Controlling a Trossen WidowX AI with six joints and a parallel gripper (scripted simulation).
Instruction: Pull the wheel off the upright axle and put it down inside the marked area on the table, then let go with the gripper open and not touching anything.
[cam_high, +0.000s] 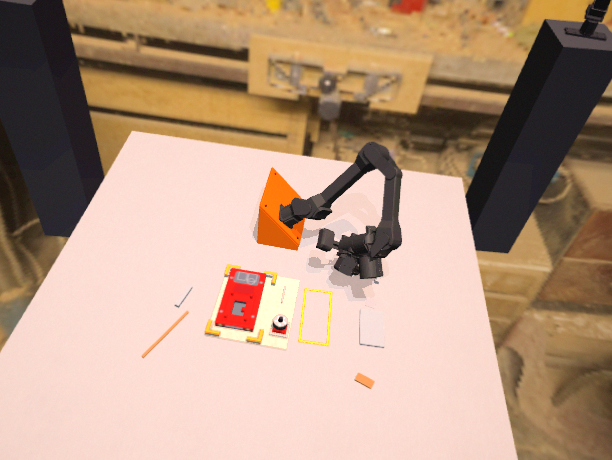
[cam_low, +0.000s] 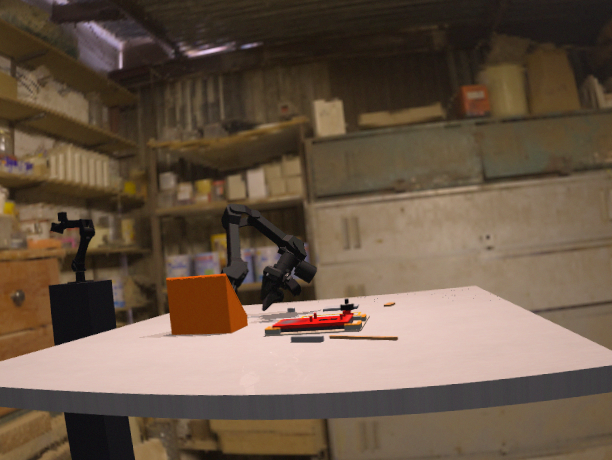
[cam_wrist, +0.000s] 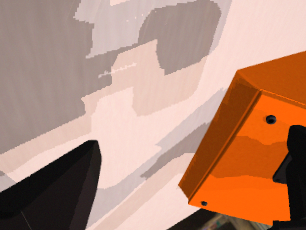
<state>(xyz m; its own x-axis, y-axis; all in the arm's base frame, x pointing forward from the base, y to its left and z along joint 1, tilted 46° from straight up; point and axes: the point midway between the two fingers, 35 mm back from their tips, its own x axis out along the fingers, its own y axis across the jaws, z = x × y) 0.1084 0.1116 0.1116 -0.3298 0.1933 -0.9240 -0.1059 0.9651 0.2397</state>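
The wheel (cam_high: 280, 323) (cam_low: 347, 306) sits low on its upright axle, whose black tip sticks up through it. The axle stands on a small red base at the front right of a cream plate (cam_high: 293, 295). The marked area (cam_high: 330, 318) is a yellow rectangle outline on the table, just right of that plate, with nothing inside it. My gripper (cam_high: 334, 253) (cam_low: 281, 296) (cam_wrist: 195, 143) is open and empty, its two dark fingers wide apart. It hangs above the table, behind and to the right of the wheel, well away from it. The wheel is outside the wrist view.
An orange wedge (cam_high: 275, 235) (cam_low: 200, 305) (cam_wrist: 245, 165) stands at the arm's base. A red board (cam_high: 250, 300) (cam_low: 300, 324) lies on the cream plate between yellow corner brackets. A grey plate (cam_high: 371, 327), an orange block (cam_high: 364, 380), an orange strip (cam_high: 165, 334) and a grey bar (cam_high: 183, 296) lie around.
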